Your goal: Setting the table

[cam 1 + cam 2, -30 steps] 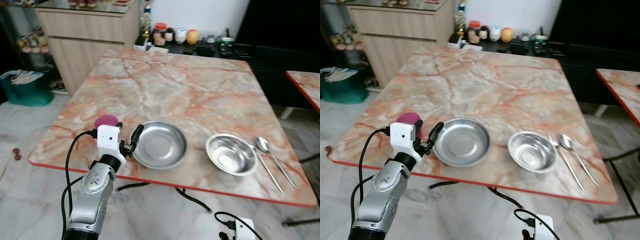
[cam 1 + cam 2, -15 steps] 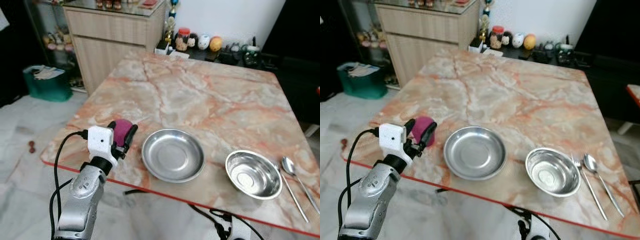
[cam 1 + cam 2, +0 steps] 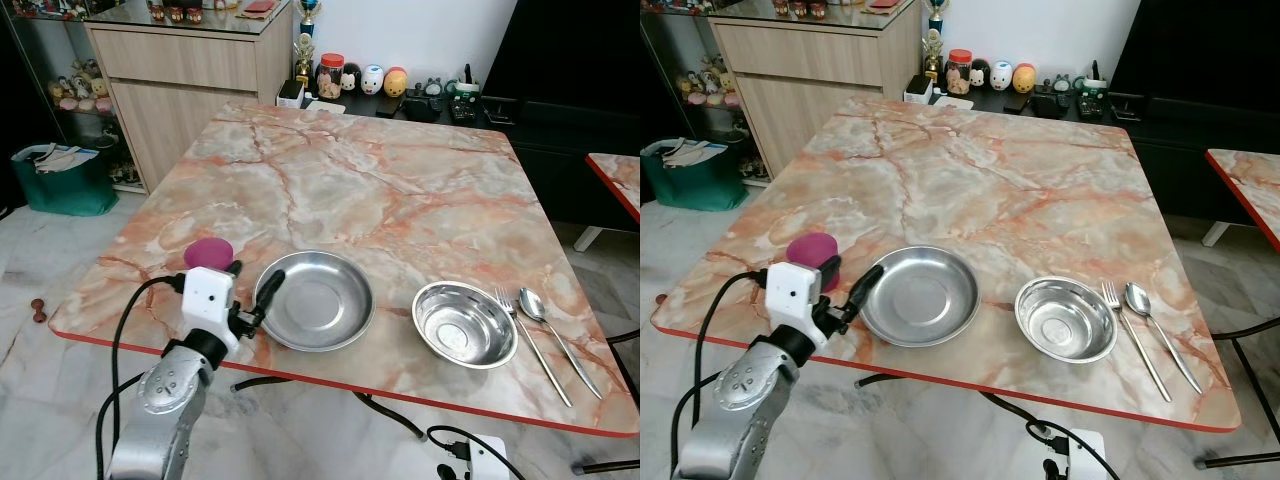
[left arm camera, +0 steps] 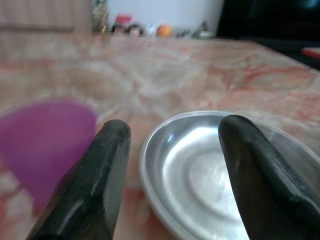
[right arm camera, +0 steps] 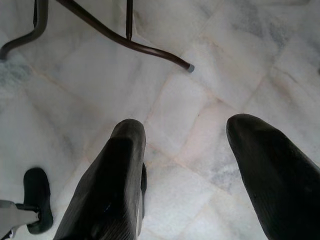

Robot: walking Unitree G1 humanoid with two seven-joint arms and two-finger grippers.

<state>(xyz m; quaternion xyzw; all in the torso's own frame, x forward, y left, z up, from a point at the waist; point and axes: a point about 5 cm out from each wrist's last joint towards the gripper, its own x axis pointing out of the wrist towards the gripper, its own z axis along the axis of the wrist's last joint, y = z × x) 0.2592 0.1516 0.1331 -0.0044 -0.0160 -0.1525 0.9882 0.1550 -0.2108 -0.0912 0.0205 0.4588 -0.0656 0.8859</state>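
Where the head views look down on the marble table (image 3: 400, 190), a steel plate (image 3: 314, 299) lies near the front edge, with a steel bowl (image 3: 464, 324) apart to its right and a fork (image 3: 528, 336) and spoon (image 3: 552, 329) side by side beyond the bowl. A purple cup (image 3: 208, 254) stands just left of the plate, and the left claw (image 3: 256, 296) reaches in over the table's front edge between cup and plate, one finger tip close by the plate's left rim. Behind the table are a wooden cabinet (image 3: 190, 75), a green bin (image 3: 58, 178) on the floor and small jars and figures (image 3: 355, 78) on a dark shelf. Along the left wrist view, the left claw (image 4: 172, 145) is spread wide and grips nothing; the plate (image 4: 215, 170) sits past its fingers (image 4: 95, 185), the cup (image 4: 47, 140) blurred beside one finger. Along the right wrist view, the right claw (image 5: 197, 165) hangs spread apart over the marble floor (image 5: 100, 95), a metal table leg (image 5: 120, 37) crossing ahead.
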